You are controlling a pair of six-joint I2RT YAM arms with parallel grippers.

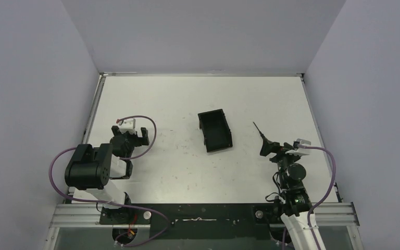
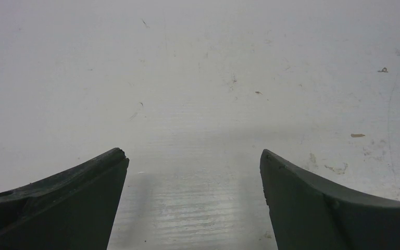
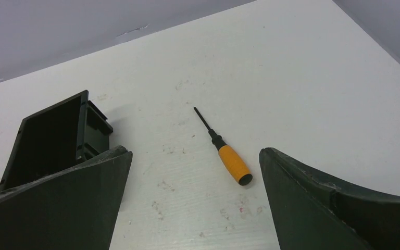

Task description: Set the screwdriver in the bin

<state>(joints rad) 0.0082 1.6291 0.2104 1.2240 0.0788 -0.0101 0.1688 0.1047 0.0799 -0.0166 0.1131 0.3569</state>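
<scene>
Screwdriver: orange handle, thin dark shaft, lying flat on the white table. In the right wrist view it sits at centre frame, beyond the tips of the two fingers and touching neither, with the butt end toward the lower right and the tip toward the upper left. In the top view only the dark shaft shows, right of centre, and the handle cannot be made out there. Bin: black, open-topped, low-walled, at centre of the top view and skewed a little. It stands on the table left of the screwdriver and apart from it. In the right wrist view it is at left frame, partly behind the left-hand finger. Right gripper: released, jaws spread wide, grasping nothing, just short of the handle's butt end. Left gripper: released, jaws spread wide, grasping nothing, with only scuffed table ahead of it. In the top view it is at left of frame, well apart from bin and screwdriver. Purple cable: loops just beside the left gripper.
</scene>
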